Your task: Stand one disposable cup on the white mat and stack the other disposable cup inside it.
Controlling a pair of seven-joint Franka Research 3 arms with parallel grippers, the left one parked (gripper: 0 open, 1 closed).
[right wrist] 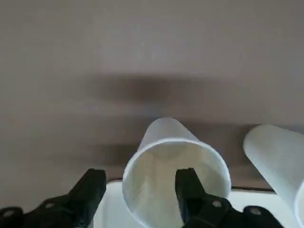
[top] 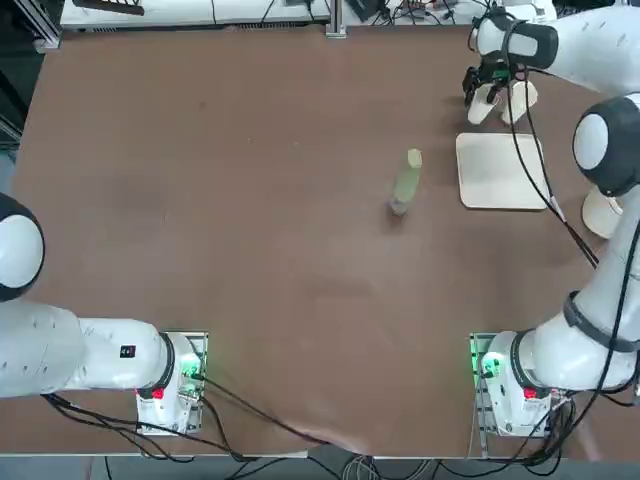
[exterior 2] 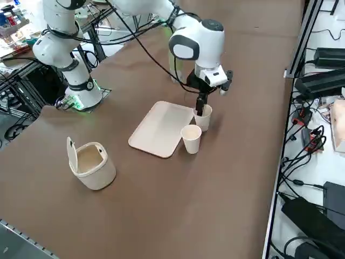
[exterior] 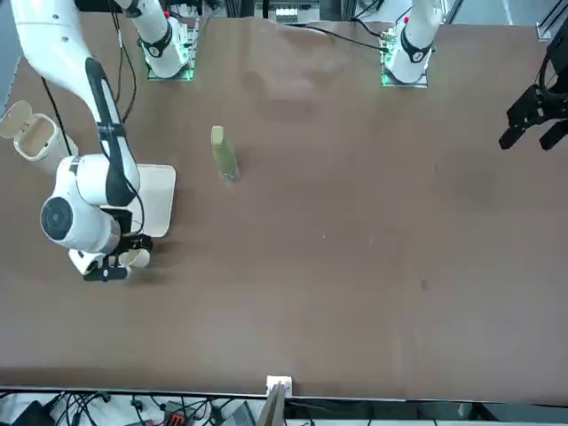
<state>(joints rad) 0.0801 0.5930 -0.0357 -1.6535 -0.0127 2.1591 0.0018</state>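
Two white disposable cups stand upright on the brown table just past the far edge of the white mat (top: 500,170). My right gripper (exterior 2: 203,106) is lowered over the cup nearer the table's middle (exterior 2: 205,117), and its jaws are open. In the wrist view one finger (right wrist: 187,183) dips inside that cup (right wrist: 164,142) and the other finger (right wrist: 90,187) stays outside its wall, with a gap between them. The second cup (exterior 2: 191,138) stands free beside it, also seen at the wrist view's edge (right wrist: 278,156). The mat (exterior 2: 161,128) lies bare.
A pale green bottle (top: 407,180) stands upright left of the mat. A round white bucket-like container (exterior 2: 91,162) with a raised lid stands near the table's right edge. Cables trail from my right arm over the mat's right side.
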